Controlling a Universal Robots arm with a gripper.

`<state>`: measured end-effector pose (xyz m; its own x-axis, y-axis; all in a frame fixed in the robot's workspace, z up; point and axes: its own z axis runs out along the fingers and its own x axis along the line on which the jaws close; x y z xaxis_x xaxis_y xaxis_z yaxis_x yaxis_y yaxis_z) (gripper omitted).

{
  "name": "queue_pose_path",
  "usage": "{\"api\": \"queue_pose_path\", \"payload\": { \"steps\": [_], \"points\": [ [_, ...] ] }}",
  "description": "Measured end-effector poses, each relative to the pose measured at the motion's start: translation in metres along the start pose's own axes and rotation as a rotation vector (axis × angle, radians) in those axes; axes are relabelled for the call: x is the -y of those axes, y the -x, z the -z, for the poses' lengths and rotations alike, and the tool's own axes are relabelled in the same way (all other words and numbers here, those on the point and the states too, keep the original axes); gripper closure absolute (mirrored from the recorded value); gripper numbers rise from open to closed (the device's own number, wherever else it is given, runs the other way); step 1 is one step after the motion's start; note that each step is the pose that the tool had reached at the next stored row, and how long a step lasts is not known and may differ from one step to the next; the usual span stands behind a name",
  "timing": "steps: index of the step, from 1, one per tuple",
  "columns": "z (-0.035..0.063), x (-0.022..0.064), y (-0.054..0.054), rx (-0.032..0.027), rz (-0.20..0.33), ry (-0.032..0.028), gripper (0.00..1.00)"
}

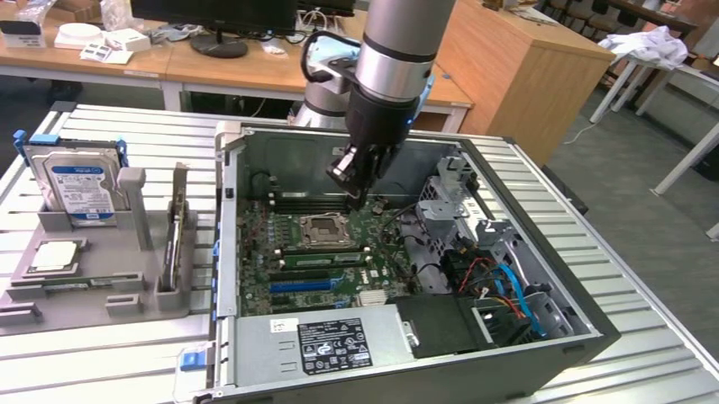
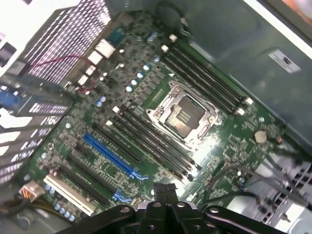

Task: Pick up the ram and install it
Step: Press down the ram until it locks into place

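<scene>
The gripper hangs clenched and empty inside the open case, above the motherboard near the CPU socket. A ram stick sits seated in a slot beside the socket. Outside, a tray holds a hard drive.

- An open computer case lies on its side on a slatted metal table.
- A green motherboard sits inside, with an empty processor socket near its middle and a blue slot beside black ones.
- A power supply with a label fills the near corner.
- Red, blue and orange cables bunch at the exterior view's right.
- At the exterior view's left, a grey holder tray carries an upright hard drive and a square processor chip.
- Wooden desks stand behind.
</scene>
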<state>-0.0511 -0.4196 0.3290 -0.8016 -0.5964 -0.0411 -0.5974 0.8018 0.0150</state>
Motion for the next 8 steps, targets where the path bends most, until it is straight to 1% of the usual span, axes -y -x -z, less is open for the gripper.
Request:
{"api": "queue_pose_path", "payload": {
  "steps": [8],
  "points": [
    [-0.0014, 0.0000, -0.0001, 0.0022, -0.145, -0.0059, 0.89]
  ]
}}
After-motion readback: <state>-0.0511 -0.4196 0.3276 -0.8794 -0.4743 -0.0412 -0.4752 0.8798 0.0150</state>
